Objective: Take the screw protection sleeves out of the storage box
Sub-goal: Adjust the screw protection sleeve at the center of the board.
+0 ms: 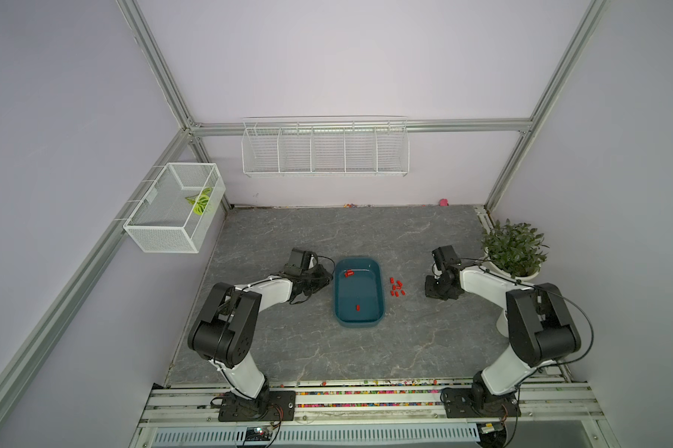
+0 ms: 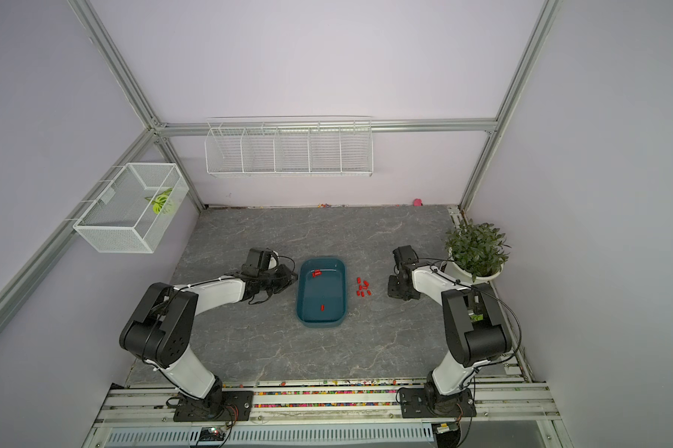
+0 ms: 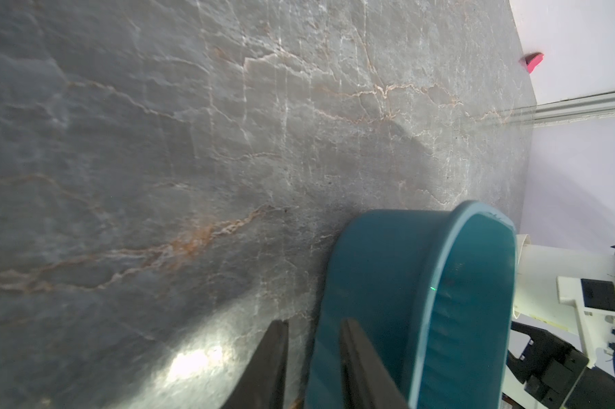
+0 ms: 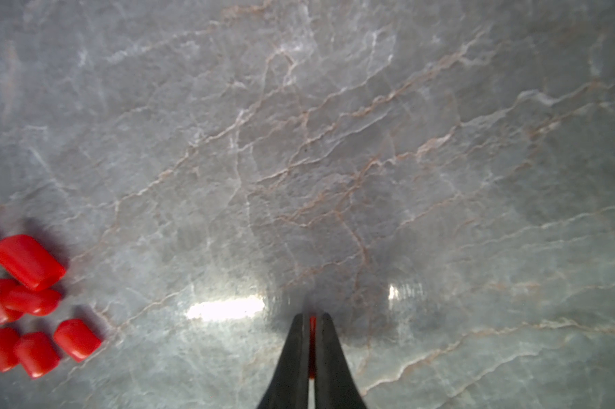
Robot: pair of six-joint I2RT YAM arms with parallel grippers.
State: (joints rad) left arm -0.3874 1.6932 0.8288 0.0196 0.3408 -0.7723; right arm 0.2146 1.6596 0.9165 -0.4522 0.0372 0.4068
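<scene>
Sleeves [image 1: 396, 287] mostly out on table [image 1: 288, 349], approx 3 left in box [image 1: 360, 324]; L gripper [image 3: 314, 324] fingers [image 3: 274, 354] apart, empty; R gripper [image 4: 312, 317] pinched shut.

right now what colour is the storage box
Dark teal-blue with a paler rim; the storage box shows best in the left wrist view.

The left arm [image 1: 272, 289] and right arm [image 1: 482, 283] share one build: smooth white shells on the long links and bulky, round-ended black housings [image 1: 230, 329] at the joints. Each stands on a black base plate [image 1: 284, 403] with pale screw heads. Thin black cables [image 1: 592, 327] loop along the links, tied down by what look like white cable ties. The left gripper [image 3: 314, 320] and right gripper [image 4: 313, 317] carry slim, tapering black fingers [image 4: 291, 361].
</scene>
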